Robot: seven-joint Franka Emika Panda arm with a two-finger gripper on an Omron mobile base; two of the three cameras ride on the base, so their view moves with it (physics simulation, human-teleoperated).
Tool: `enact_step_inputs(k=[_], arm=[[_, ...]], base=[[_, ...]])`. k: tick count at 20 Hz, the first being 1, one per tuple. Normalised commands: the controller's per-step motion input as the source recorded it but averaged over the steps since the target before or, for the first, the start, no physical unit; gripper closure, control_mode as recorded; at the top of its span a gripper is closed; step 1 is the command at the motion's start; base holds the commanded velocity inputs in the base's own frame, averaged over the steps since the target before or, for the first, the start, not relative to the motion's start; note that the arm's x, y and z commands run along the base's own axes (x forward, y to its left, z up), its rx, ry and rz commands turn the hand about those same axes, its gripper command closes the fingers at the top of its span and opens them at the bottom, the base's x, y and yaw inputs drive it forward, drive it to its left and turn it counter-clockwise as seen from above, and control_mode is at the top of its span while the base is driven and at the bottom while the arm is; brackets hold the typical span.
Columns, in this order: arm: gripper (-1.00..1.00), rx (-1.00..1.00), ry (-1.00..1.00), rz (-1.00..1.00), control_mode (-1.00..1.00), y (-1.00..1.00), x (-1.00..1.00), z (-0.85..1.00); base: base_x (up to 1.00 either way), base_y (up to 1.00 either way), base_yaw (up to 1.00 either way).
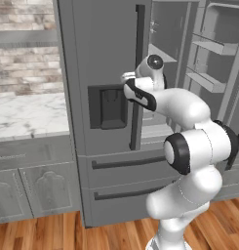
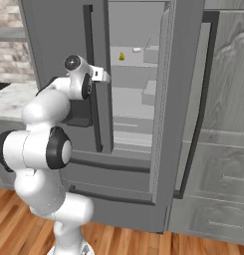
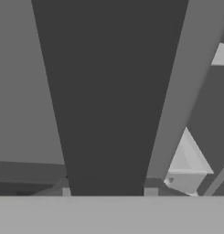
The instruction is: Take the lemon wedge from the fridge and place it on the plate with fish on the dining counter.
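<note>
The fridge (image 1: pixel 106 58) stands ahead with its left door closed and its right door (image 2: pixel 185 99) swung open. Inside, on an upper shelf, lies the small yellow lemon wedge (image 2: pixel 121 57). My gripper (image 1: pixel 133 78) is at the left door's long dark handle (image 1: pixel 139 58), about level with the top of the dispenser recess (image 1: pixel 109 106). In the hand view the gripper (image 3: pixel 108 192) has the dark handle (image 3: pixel 109 100) filling the gap between its fingertips (image 3: pixel 66 192). From the right base view the gripper (image 2: pixel 104 75) sits against that same handle. The plate with fish and the dining counter are out of view.
A marble worktop (image 1: pixel 28 114) over grey arched-panel cabinets (image 1: pixel 38 190) adjoins the fridge on the left, with brick wall behind. Two lower fridge drawers (image 1: pixel 126 180) sit below the doors. Grey shelves (image 2: pixel 133 104) fill the open compartment. A tall grey cabinet (image 2: pixel 228 124) stands right of the open door.
</note>
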Motion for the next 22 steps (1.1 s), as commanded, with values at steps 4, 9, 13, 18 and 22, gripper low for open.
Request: enact_step_inputs(k=[4, 9, 13, 18, 22], arm=[[1.00, 0.00, 0.00, 0.00, -1.00, 0.00, 0.00, 0.00], [1.00, 0.00, -0.01, 0.00, -1.00, 0.06, -0.18, 0.00], [1.00, 0.00, -0.21, 0.00, -1.00, 0.67, -0.66, 0.00], [1.00, 0.00, -0.23, 0.00, -1.00, 1.00, -0.64, 0.00], [1.00, 0.00, -0.15, -0.03, -1.00, 1.00, -0.46, 0.00]], base=[[0.00, 0.00, 0.00], [0.00, 0.00, 0.00], [0.00, 0.00, 0.00], [0.00, 0.00, 0.00], [0.00, 0.00, 0.00]])
